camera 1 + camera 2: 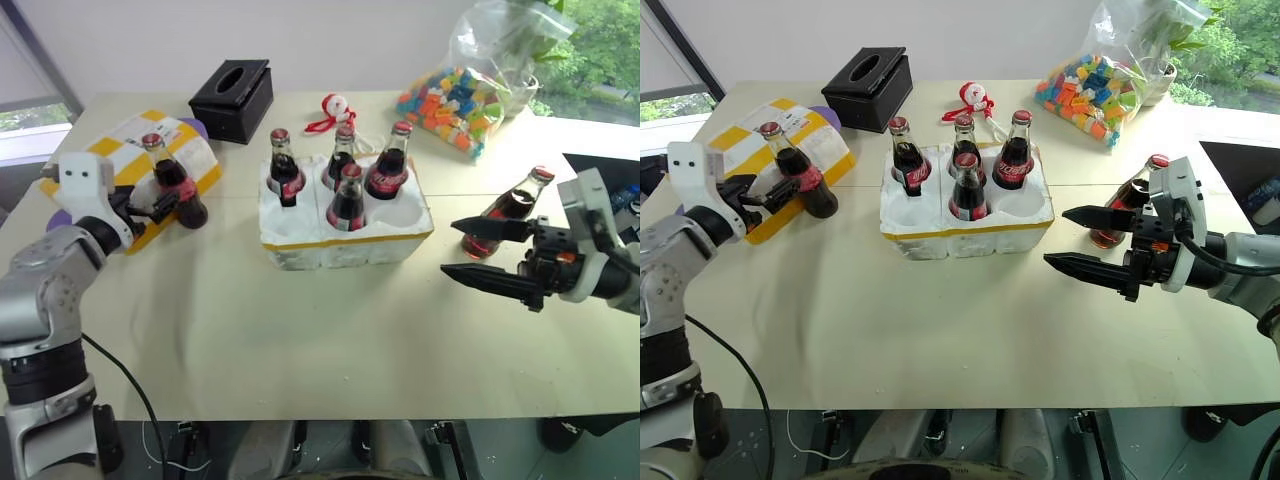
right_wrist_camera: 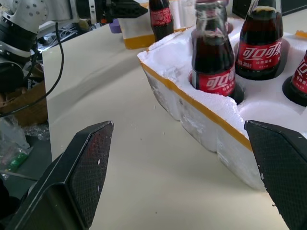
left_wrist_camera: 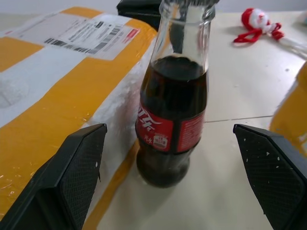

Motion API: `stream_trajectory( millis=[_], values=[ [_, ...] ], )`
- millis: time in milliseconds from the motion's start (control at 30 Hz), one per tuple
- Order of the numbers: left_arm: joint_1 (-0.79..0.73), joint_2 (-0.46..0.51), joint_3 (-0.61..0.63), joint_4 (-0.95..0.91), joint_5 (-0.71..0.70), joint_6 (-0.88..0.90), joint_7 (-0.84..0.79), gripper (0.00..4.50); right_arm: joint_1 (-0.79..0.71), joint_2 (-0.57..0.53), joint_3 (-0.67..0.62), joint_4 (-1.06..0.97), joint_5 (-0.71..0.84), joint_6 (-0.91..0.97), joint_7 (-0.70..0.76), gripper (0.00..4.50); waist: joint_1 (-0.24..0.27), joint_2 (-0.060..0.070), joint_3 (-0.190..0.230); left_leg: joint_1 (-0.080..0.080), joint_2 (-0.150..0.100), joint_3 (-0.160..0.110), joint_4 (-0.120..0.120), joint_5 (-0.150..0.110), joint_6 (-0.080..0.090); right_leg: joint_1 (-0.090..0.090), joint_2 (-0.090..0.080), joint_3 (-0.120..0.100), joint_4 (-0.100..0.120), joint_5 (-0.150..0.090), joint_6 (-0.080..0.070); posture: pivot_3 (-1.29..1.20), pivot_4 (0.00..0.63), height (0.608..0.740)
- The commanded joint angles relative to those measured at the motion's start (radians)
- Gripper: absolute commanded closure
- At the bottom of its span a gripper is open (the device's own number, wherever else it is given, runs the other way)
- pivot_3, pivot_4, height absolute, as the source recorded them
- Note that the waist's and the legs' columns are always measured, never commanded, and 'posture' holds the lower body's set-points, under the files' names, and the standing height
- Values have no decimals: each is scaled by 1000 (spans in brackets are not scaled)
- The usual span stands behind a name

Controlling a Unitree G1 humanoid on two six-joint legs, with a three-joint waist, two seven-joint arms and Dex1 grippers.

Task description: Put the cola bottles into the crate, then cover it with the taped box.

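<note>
Six cola bottles are in sight. Four (image 1: 347, 198) stand in wells of the crate (image 1: 345, 243) at the middle of the counter (image 1: 300, 340); the near-left and near-right wells show no bottle. A fifth bottle (image 1: 174, 182) stands at the left, just beside the near-right edge of the taped box (image 1: 135, 150), which lies flat at the far left with its shipping label up. The sixth bottle (image 1: 510, 210) stands at the right, well apart from the crate.

The left hand (image 1: 168, 203) has its fingers spread wide, their tips still short of the fifth bottle; it holds nothing. The right hand (image 1: 1072, 240) is likewise wide and holds nothing, its fingers pointing left toward the crate, with the sixth bottle just behind its far finger.

A black tissue box (image 1: 232, 98), a small Santa figure (image 1: 334, 110) and a bag of coloured blocks (image 1: 455, 100) sit along the far side. The near half of the counter is bare, and open surface lies between the crate and each hand.
</note>
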Motion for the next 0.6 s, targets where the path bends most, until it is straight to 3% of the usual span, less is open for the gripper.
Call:
stream_trajectory(
  millis=[33,600],
  values=[
    [-42,-12,-15,41,15,-44,23,84,-6,-14,-35,-16,9,2,-6,0,-1,0,0,0,0,0,0,0,0,0,0,0,0,0,0,0,150,732],
    [-211,-31,-164,460,106,-347,-85,84,22,2,-70,-49,41,22,-46,0,-1,0,0,0,0,0,0,1,1,0,0,0,0,0,0,0,150,732]
  ],
)
